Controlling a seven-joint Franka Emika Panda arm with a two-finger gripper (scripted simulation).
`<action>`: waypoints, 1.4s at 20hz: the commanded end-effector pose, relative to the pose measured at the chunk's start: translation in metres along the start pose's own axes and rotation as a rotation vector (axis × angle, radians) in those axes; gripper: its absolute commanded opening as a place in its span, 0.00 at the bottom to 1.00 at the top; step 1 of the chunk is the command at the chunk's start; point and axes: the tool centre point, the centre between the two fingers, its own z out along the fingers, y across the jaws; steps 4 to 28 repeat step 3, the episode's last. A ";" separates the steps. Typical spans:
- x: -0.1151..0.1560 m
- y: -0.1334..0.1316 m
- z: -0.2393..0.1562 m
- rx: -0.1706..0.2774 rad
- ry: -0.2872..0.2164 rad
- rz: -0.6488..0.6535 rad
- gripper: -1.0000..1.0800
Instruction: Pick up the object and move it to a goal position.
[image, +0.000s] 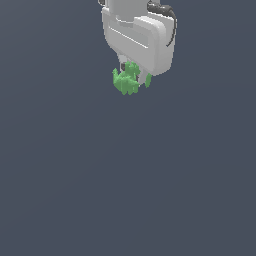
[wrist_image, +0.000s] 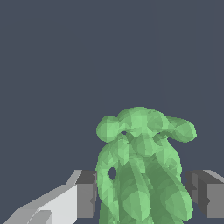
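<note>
- Count: 1 arm, 1 gripper (image: 131, 75), 1 object (image: 126, 80). No goal marker shows in either view, and nothing else lies in the scene.
- End effector: in the wrist view the 2 grey pads (wrist_image: 86, 194) sit on either side of the green object (wrist_image: 142, 170). The pad on one side touches or nearly touches it; a thin dark gap appears at the other. Judged closed on the object, with the jaws at a medium spread.
- Object location: it hangs directly below the white hand, high in the exterior view and slightly to that view's right of centre. It appears lifted clear of the plain grey surface, though no shadow confirms the height.
- Risk 1: the object is lumpy and knobbly, so the pads likely bear on a few bumps only. A quick sideways move could rotate it between the pads.
- Risk 2: most of its bulk protrudes beyond the fingertips. A loose hold could let it slip out and drop.
- Risk 3: with the goal not visible, placement accuracy cannot be checked from these views.
</note>
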 end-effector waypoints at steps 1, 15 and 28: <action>0.001 0.000 -0.003 -0.001 0.000 0.000 0.00; 0.001 0.000 -0.004 -0.001 0.000 0.000 0.00; 0.001 0.000 -0.004 -0.001 0.000 0.000 0.00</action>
